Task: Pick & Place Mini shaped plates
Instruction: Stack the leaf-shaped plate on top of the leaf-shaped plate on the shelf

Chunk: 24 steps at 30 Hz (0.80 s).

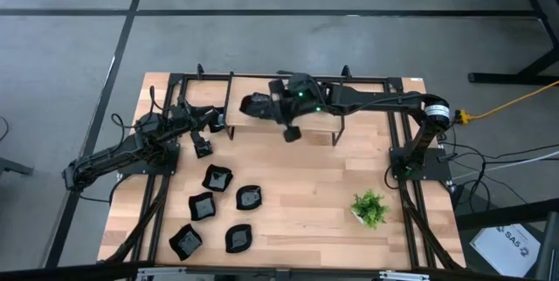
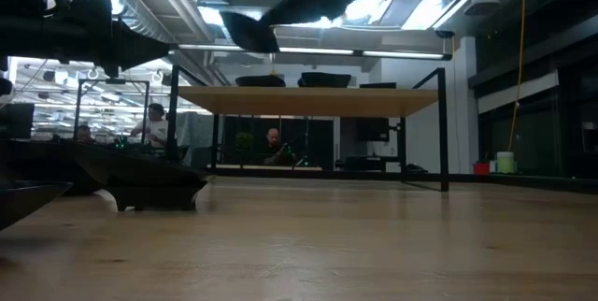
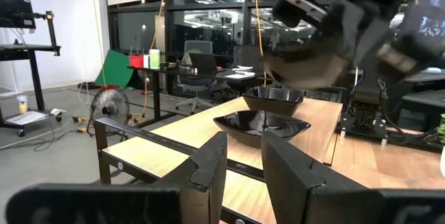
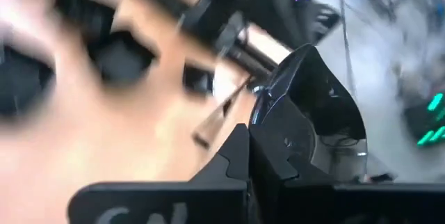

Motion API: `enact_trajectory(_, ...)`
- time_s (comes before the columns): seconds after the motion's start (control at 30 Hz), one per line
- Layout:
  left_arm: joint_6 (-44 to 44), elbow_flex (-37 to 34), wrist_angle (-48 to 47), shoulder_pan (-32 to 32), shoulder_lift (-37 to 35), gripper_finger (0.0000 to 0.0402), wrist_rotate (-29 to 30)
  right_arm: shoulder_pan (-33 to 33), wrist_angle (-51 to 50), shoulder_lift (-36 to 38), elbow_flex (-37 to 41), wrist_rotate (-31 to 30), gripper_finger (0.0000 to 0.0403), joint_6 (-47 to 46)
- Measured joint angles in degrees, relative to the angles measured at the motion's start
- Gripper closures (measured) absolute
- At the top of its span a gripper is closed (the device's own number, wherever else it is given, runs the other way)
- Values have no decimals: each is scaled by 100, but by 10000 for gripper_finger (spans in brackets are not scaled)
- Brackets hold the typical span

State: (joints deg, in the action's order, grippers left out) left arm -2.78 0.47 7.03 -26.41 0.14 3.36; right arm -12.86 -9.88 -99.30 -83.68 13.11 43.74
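Note:
My right gripper (image 4: 247,156) is shut on a glossy black mini plate (image 4: 313,106) and hangs over the raised wooden shelf (image 1: 319,126) at the table's far side; the held plate (image 2: 248,30) shows above the shelf top. Two more black plates (image 3: 272,99) (image 3: 261,123) rest on their bases on the shelf. Several black plates (image 1: 217,177) (image 1: 238,237) lie on the table at the near left. My left gripper (image 3: 243,175) waits at the table's left, open, with nothing between its fingers. My right gripper pinches the plate's rim (image 4: 278,123) between its two shut fingers. The fingers come from the table's right, slanting downward. The plate is lifted clear above the shelf and sits tilted, sticking out beyond the fingertips.
A small green potted plant (image 1: 369,208) stands near the table's right front. The shelf's black metal frame (image 2: 441,133) stands on the table's far half. Bare wood lies in the table's middle (image 1: 306,185). People sit in the room beyond the table (image 2: 154,123).

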Motion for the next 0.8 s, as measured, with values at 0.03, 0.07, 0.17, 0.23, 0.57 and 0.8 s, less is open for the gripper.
enact_trajectory(0.03,2,-1,0,0,0,315,0,-15,-127,-1,0,-11,401,526)
enact_trajectory(0.07,4,-2,0,-1,0,315,1,-38,-212,-1,0,-28,400,838)
enact_trajectory(0.17,2,-2,0,1,0,315,1,-102,-209,-1,0,-98,399,979)
enact_trajectory(0.23,3,-2,0,-1,0,315,0,-143,-202,-1,0,-103,399,915)
enact_trajectory(0.57,2,0,0,-1,0,315,0,-199,858,0,-2,-1372,398,-3533)
enact_trajectory(0.8,0,-2,0,-1,-1,315,0,-185,780,2,-9,-1967,398,-5172)
